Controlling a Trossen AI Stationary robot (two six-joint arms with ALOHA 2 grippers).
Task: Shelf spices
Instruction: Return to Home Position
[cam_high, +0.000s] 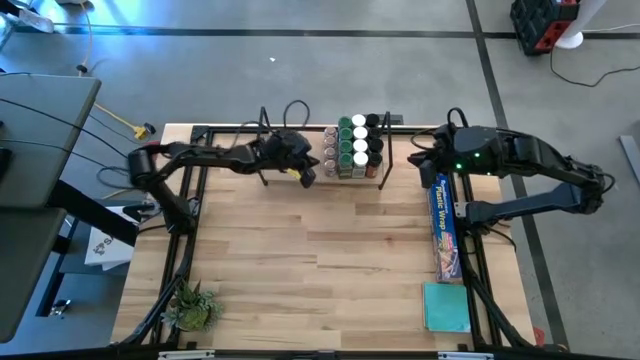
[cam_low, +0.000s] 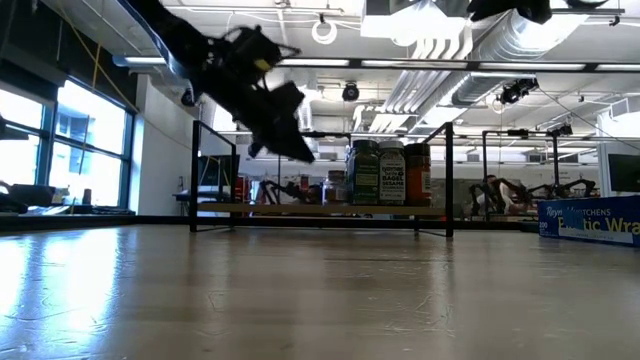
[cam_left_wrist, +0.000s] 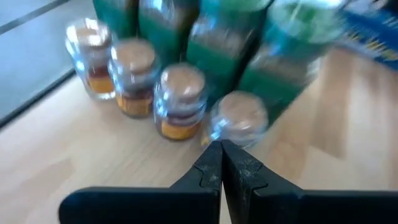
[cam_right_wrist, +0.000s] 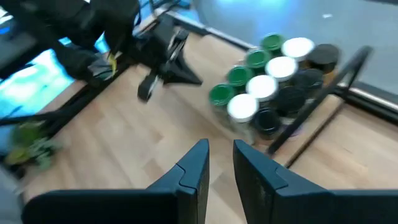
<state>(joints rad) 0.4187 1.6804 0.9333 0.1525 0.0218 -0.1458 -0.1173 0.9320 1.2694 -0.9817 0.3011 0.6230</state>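
The spices (cam_high: 352, 146) stand in a tight cluster of several jars on the right half of the shelf (cam_low: 320, 210), on its pale board. Tall jars have green, white and dark lids (cam_right_wrist: 267, 87). A row of small clear jars with brown tops (cam_left_wrist: 180, 99) stands on the cluster's left side. My left gripper (cam_high: 312, 172) is shut and hovers just left of that row, slanting down, with its tips (cam_left_wrist: 221, 148) close above the nearest small jar (cam_left_wrist: 239, 118). My right gripper (cam_right_wrist: 221, 149) hangs high beyond the shelf's right end (cam_high: 418, 165), slightly open, with nothing between its fingers.
A long blue plastic-wrap box (cam_high: 445, 225) lies along the table's right side, with a teal flat thing (cam_high: 445, 305) nearer the front. A small green plant (cam_high: 192, 305) sits at the front left. A black tube frame (cam_high: 190, 230) edges the table. Bare wood spreads across the middle.
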